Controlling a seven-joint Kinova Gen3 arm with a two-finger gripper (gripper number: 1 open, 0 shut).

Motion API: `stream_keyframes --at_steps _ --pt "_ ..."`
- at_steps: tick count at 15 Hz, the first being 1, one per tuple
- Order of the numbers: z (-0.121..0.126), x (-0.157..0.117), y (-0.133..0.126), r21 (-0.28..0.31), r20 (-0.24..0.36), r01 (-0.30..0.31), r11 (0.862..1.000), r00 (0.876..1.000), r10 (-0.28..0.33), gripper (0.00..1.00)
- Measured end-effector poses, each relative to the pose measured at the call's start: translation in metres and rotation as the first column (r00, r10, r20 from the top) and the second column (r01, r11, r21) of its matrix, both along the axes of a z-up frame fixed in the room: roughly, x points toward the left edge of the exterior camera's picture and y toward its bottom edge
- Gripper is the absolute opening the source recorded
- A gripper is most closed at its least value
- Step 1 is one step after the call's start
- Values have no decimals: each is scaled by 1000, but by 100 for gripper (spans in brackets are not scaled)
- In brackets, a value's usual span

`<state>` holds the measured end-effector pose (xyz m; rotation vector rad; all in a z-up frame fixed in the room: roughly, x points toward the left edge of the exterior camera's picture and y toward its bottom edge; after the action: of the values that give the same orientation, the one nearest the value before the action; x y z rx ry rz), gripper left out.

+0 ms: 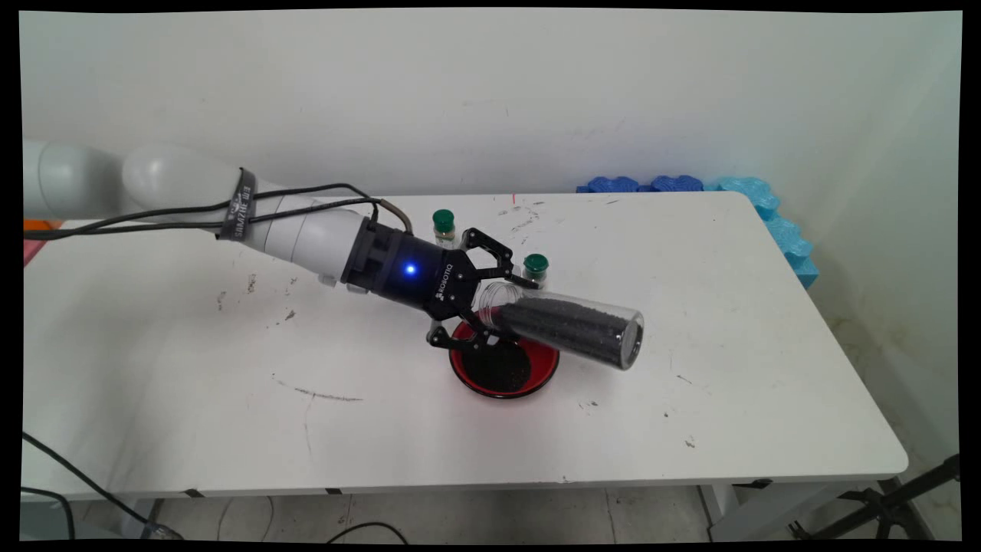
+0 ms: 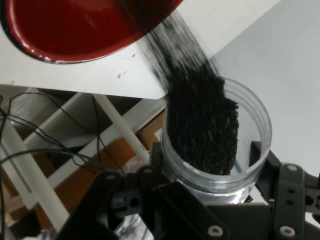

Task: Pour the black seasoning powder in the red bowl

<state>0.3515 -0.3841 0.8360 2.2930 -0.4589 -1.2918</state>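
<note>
So the gripper [image 1: 490, 303] was clamped around the open end of a clear plastic jar [image 1: 571, 326], holding it tipped nearly on its side above a red bowl [image 1: 536, 368] sitting around the middle of the white surface [image 1: 766, 345]. The jar was packed with fine black granules [image 1: 575, 330], and in the hand view you could see them [image 2: 202, 125] streaming out of the jar's mouth [image 2: 250, 165] toward the bowl [image 2: 75, 30]. The bowl already had a dark pile in it. Two little vials with green caps stood just behind the gripper, one [image 1: 444, 225] farther back and one [image 1: 535, 268] right beside the jar. Some blue foam pieces [image 1: 766, 211] were lined up along the surface's far right edge by the wall.
</note>
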Motion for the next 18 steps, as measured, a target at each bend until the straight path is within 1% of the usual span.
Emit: stream_keyframes --at_steps 2,4,6,7,10,11,13,18 --pt "1 0 -2 -54 22 40 998 999 -39 0" --pt "4 -1 -4 -106 45 80 991 996 -76 0" --pt "7 -2 -5 -150 68 117 982 992 -108 0" --pt "8 -2 -6 -163 75 128 978 990 -117 0" --pt "12 -4 -7 -217 110 184 959 981 -163 0" --pt "13 -4 -7 -227 119 196 954 978 -172 0" --pt "15 -4 -7 -255 155 235 938 967 -200 0" --pt "24 -4 -9 -332 259 336 881 931 -258 0"
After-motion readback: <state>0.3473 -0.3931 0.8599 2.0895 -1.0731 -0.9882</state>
